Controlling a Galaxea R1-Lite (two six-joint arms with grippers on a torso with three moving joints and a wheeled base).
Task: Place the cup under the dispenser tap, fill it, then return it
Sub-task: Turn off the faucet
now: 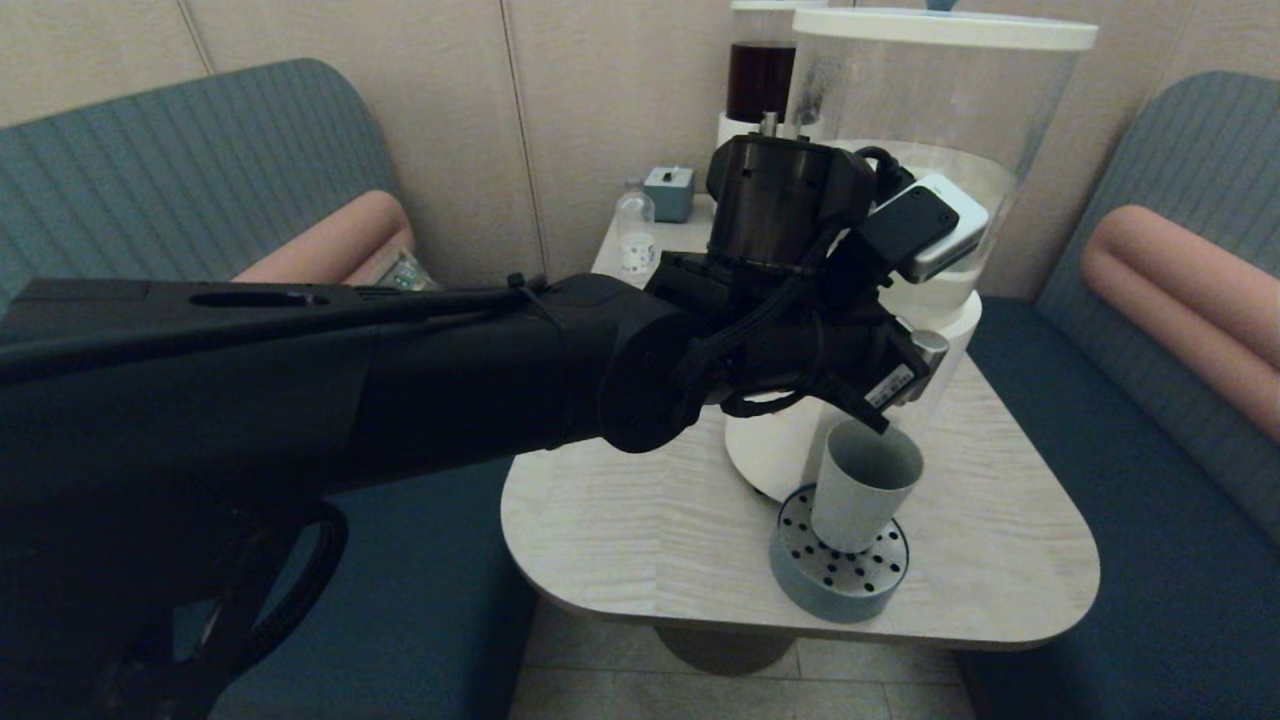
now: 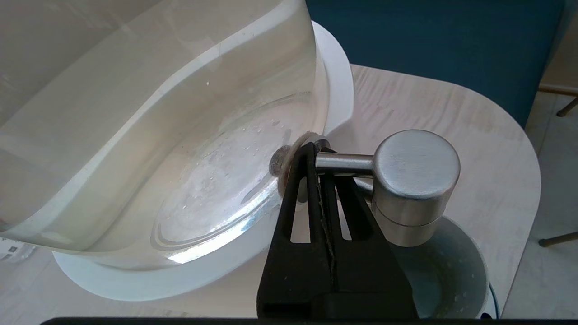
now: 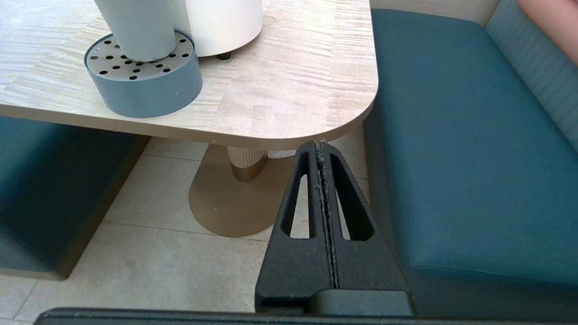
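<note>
The pale grey cup (image 1: pixel 865 485) stands upright on the round perforated drip tray (image 1: pixel 840 570), directly below the brushed-metal dispenser tap (image 2: pixel 415 176). Part of the cup's open mouth (image 2: pixel 447 275) shows under the tap's cylinder. My left gripper (image 2: pixel 311 146) is shut, with its fingertips against the tap's thin horizontal stem, close to the clear tank wall (image 2: pixel 180 135). My left arm's wrist (image 1: pixel 780 200) hides most of the tap in the head view. My right gripper (image 3: pixel 320 144) is shut and empty, low beside the table's front corner, away from the cup (image 3: pixel 135 27) and tray (image 3: pixel 144 85).
The large dispenser's white base (image 1: pixel 770 450) stands just behind the tray. A slim dispenser with dark liquid (image 1: pixel 760 80), a small clear bottle (image 1: pixel 635 235) and a small grey-blue box (image 1: pixel 668 192) stand at the back. Teal seats (image 1: pixel 1150 480) flank the small table (image 1: pixel 620 520).
</note>
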